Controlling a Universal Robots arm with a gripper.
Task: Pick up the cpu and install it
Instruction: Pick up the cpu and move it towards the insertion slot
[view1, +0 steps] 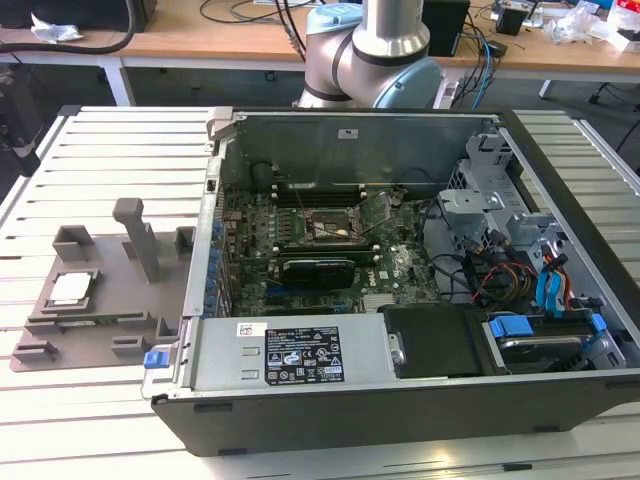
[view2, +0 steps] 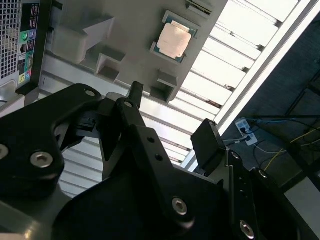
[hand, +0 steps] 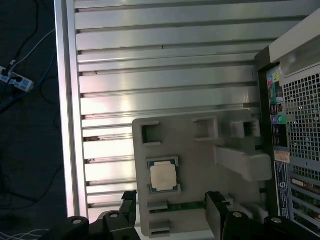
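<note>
The cpu (view1: 72, 288), a small square chip with a silvery top, lies in a recess of the grey fixture (view1: 110, 305) on the table, at the exterior view's left of the open computer case (view1: 560, 230). Inside the case, the black-framed socket (view1: 325, 228) sits on the motherboard. In the first wrist view, my gripper (hand: 171, 205) hangs well above the cpu (hand: 163, 176), open, with nothing between its black fingers (hand: 127, 200). The second wrist view has the gripper (view2: 172, 117) in front of the cpu (view2: 173, 41), which rests in the fixture (view2: 135, 25).
The fixture carries upright grey posts (view1: 140, 235). A long black expansion card (view1: 318, 268) lies just below the socket. A power supply (view1: 300, 352) and a drive cage with cables (view1: 520, 260) fill the case. The slatted table's edge (hand: 70, 125) drops to a floor with cables.
</note>
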